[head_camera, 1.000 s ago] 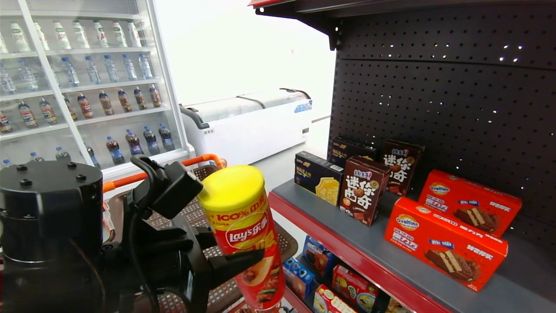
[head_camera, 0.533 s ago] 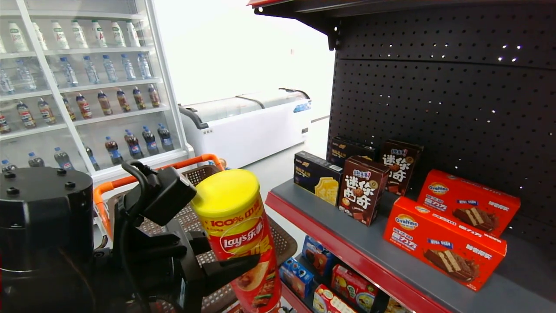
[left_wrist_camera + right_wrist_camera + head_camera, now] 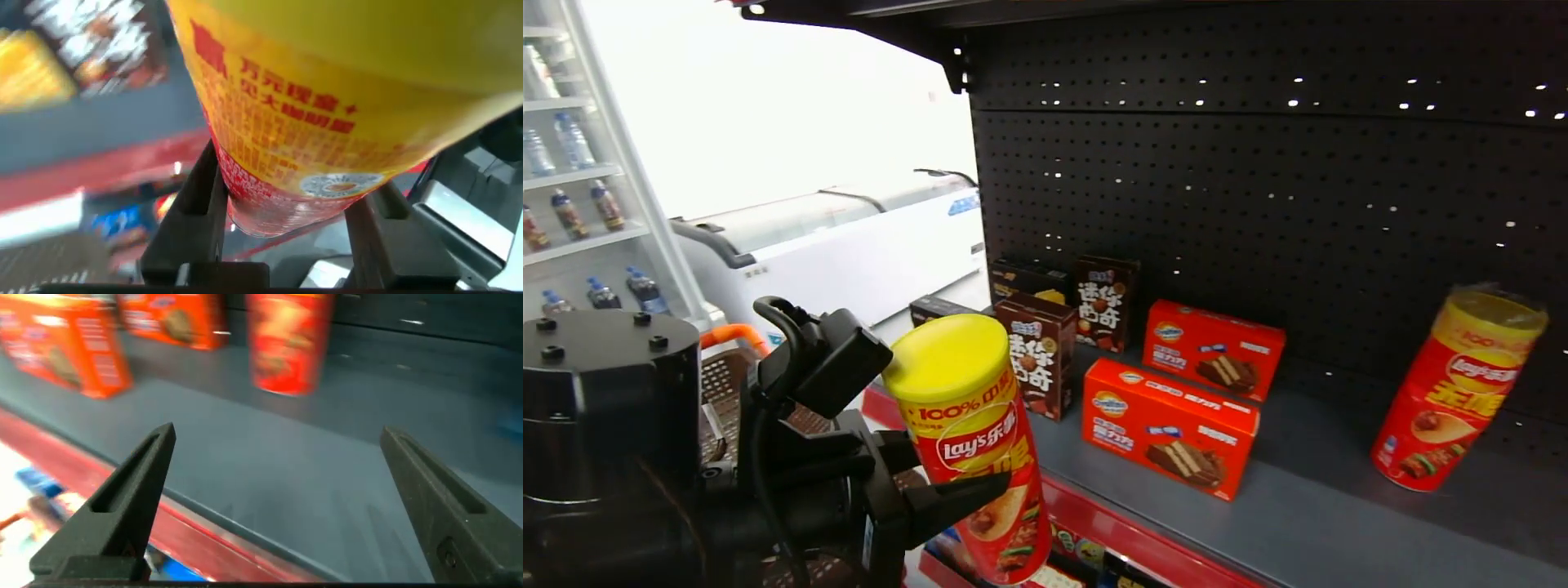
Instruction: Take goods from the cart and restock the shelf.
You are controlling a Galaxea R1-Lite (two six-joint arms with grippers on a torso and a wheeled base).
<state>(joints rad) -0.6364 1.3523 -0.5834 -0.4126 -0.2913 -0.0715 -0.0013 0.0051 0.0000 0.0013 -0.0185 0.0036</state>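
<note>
Chip can (image 3: 970, 412), a glossy yellow-lidded cylinder, sits clamped in left hand (image 3: 960, 467); right hand (image 3: 278, 435) gapes.

A shop is showing here: a pegboard-backed shelf (image 3: 1307, 523) is carrying snack boxes (image 3: 1168, 425) toward its left end, a cooler (image 3: 584, 242) is displaying bottled drinks (image 3: 605, 204), a chest freezer (image 3: 866, 253) is standing beyond
</note>
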